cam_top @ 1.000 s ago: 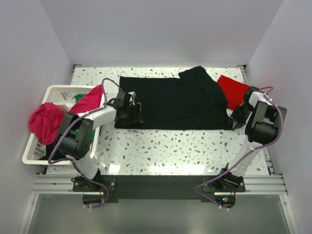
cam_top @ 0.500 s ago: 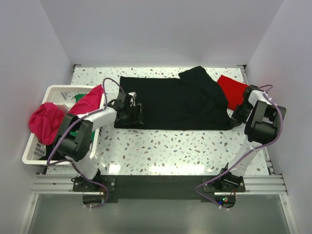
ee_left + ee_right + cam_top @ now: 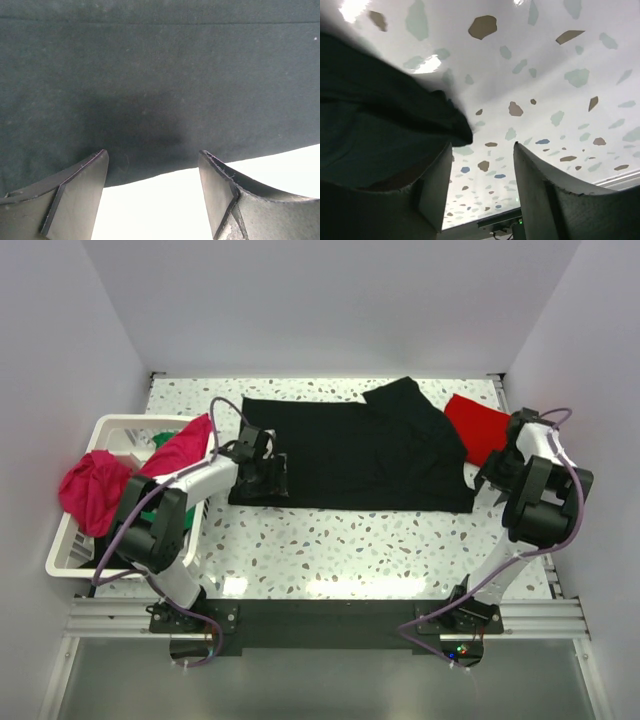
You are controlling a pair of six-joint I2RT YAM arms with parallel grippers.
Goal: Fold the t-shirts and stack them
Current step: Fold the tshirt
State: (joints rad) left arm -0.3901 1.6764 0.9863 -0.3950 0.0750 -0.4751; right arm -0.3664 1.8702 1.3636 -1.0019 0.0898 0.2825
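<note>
A large black t-shirt (image 3: 360,452) lies spread flat across the middle of the table, one sleeve folded up at the back (image 3: 400,398). A red t-shirt (image 3: 478,426) lies past its right end. My left gripper (image 3: 272,476) hovers low over the black shirt's left end. It is open in the left wrist view (image 3: 152,161), with the black cloth's edge (image 3: 160,120) just ahead of its fingertips. My right gripper (image 3: 488,472) is at the shirt's right corner. It is open in the right wrist view (image 3: 482,146), and the black corner (image 3: 395,125) lies beside its left finger, not held.
A white slatted basket (image 3: 112,423) stands at the left table edge, with magenta-pink shirts (image 3: 95,490) draped over its rim and a bit of green cloth (image 3: 156,441) inside. White walls close in on both sides. Speckled tabletop (image 3: 350,540) shows in front of the black shirt.
The right gripper shut on the black shirt's right corner, then opened again and drew back a little. The black shirt now lies flatter and slightly further left. The left gripper barely moved.
</note>
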